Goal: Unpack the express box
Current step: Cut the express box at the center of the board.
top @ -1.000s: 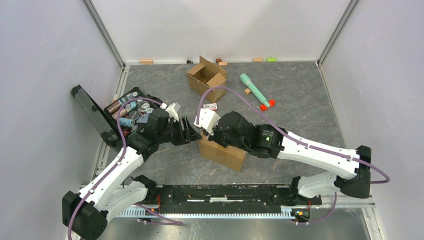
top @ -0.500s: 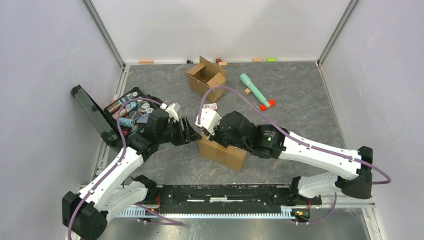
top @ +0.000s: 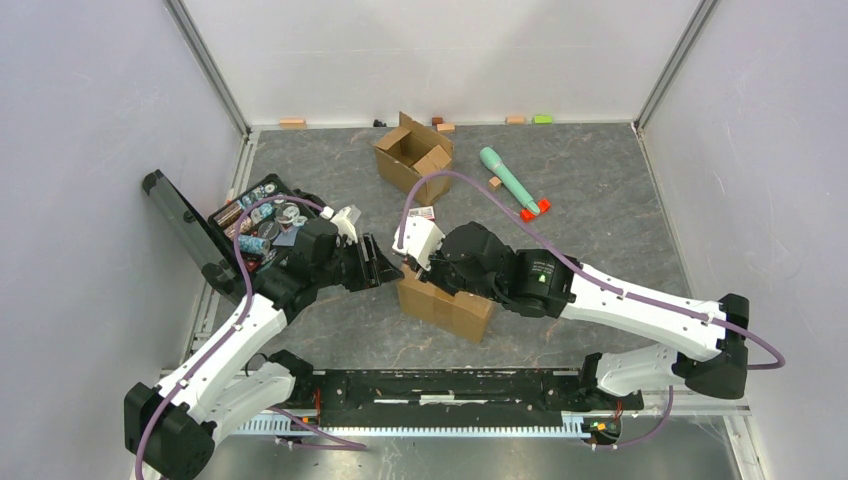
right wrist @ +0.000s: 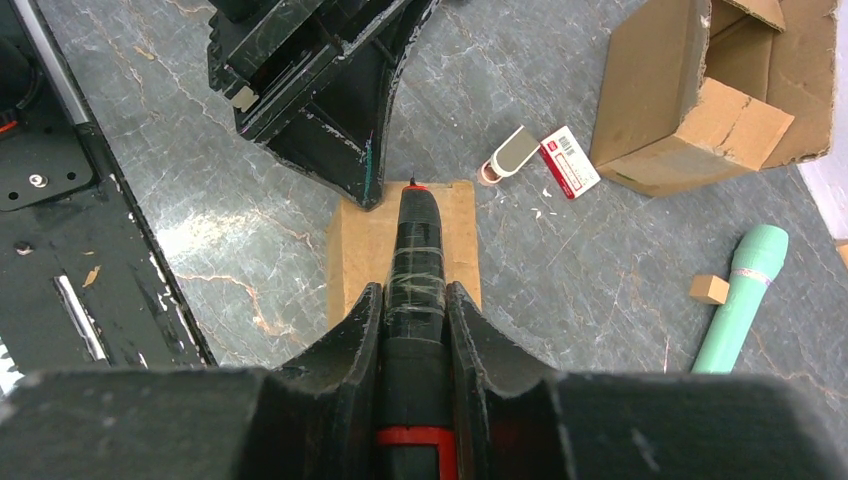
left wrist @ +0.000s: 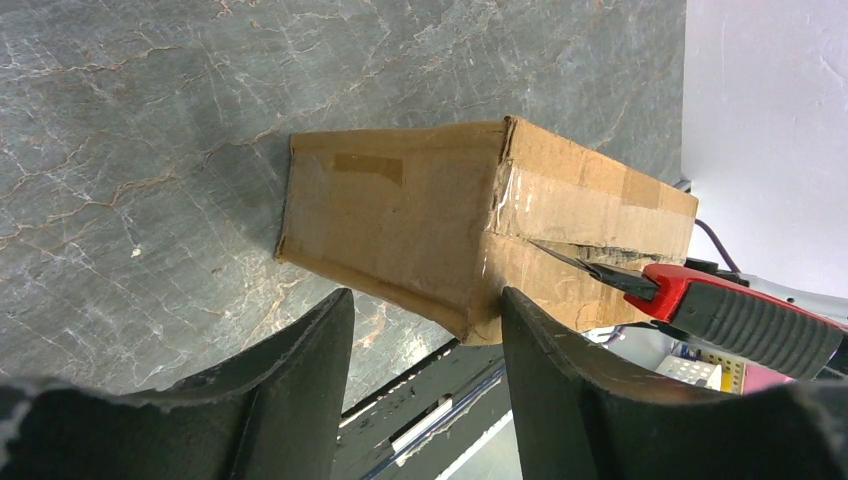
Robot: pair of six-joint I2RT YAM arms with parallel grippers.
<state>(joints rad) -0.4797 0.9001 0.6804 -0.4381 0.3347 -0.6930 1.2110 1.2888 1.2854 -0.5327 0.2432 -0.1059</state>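
The express box (top: pixel 447 306), a closed brown carton, lies in the middle of the table; it also shows in the left wrist view (left wrist: pixel 400 220) and the right wrist view (right wrist: pixel 350 250). My right gripper (right wrist: pixel 413 292) is shut on a black and red box cutter (right wrist: pixel 418 260) above the carton. The cutter's blade (left wrist: pixel 590 268) sits in the seam on the box's top face. My left gripper (left wrist: pixel 422 300) stands open at the carton's left end. One corner of the box lies between its fingertips, and one finger (left wrist: pixel 540 350) rests against the top face.
An opened empty carton (top: pixel 412 158) stands at the back. Near it lie a green tube with a red end (top: pixel 510 182), a small wooden block (top: pixel 494 183) and a red and white packet (right wrist: pixel 568 162). A black case of small items (top: pixel 255 225) is at the left.
My right arm has crept slightly to the right along the box with the cutter. The left gripper and the box have stayed put.
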